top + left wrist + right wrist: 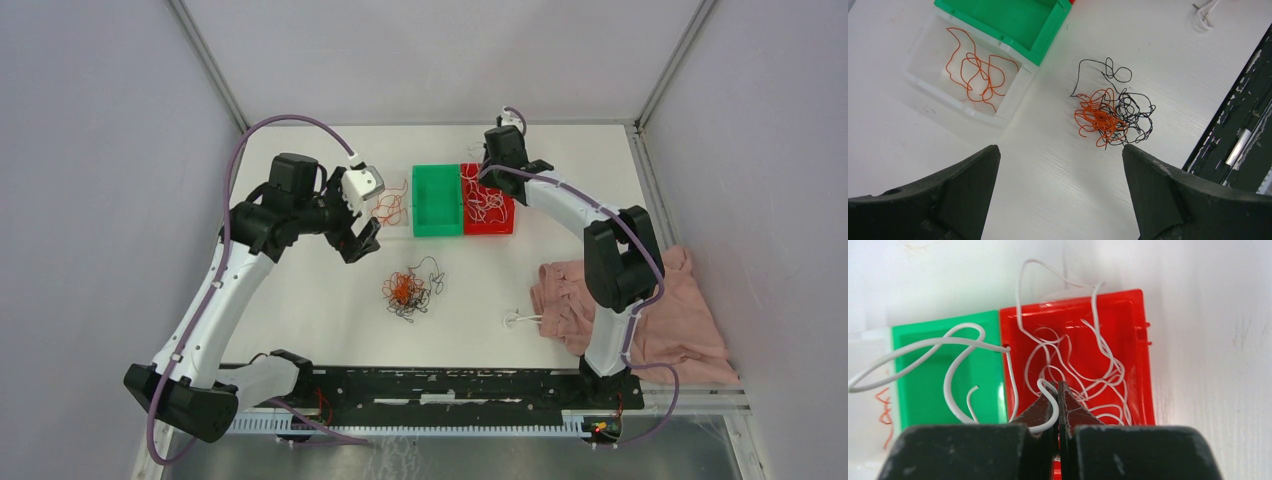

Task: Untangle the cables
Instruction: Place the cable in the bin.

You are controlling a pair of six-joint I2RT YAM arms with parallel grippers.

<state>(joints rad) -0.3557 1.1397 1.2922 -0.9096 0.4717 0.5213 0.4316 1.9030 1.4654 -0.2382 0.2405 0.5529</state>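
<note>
The cables (408, 292): your right end effector (1056, 388), clamped shut, pinched a white cable (1049, 390) over the red bin (1143, 370), its loop trailing left across the green bin (918, 385). Your left end effector (1059, 150), wide open and empty, hovered nearer the orange-black tangle (1110, 116), just ahead on the desk (1058, 200).

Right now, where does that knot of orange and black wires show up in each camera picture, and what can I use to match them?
Top external: the orange-and-black tangle lies mid-table, nearer the arm bases than the green bin.
Left wrist: the tangle sits right of centre, below and right of the green bin.
Right wrist: not in it.
Shared landmark: the green bin, visible in all three views.
</note>
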